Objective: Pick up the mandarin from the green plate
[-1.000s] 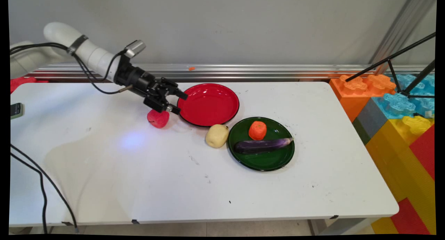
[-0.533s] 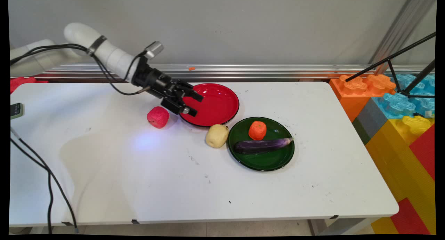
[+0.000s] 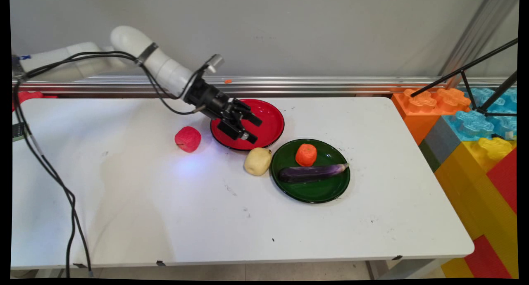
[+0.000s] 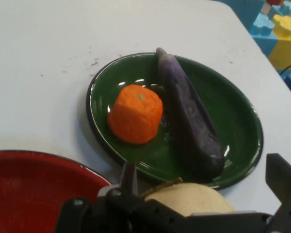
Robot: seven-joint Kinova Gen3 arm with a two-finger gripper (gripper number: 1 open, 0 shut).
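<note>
A: Hovering over what rn?

B: I've got the white counter [image 3: 330, 219] in view. Pincer [image 3: 253, 130] is empty w/ fingers apart, above the red plate [image 3: 268, 111], near its front rim. Green plate [image 3: 326, 194] holds the eggplant [image 3: 312, 172] & an orange chunk [image 3: 306, 154]. Yellow fruit [image 3: 258, 161] is just beside that plate, nearest the pincer. Red fruit [image 3: 188, 139] sits apart, to the left.

Glossy plates, matt produce

We see a shiny red plate [image 3: 264, 111] and a glossy green plate [image 4: 233, 102], a rough matt orange piece [image 4: 136, 114], a dull purple eggplant [image 4: 191, 121], and a smooth white table [image 3: 289, 219].
</note>
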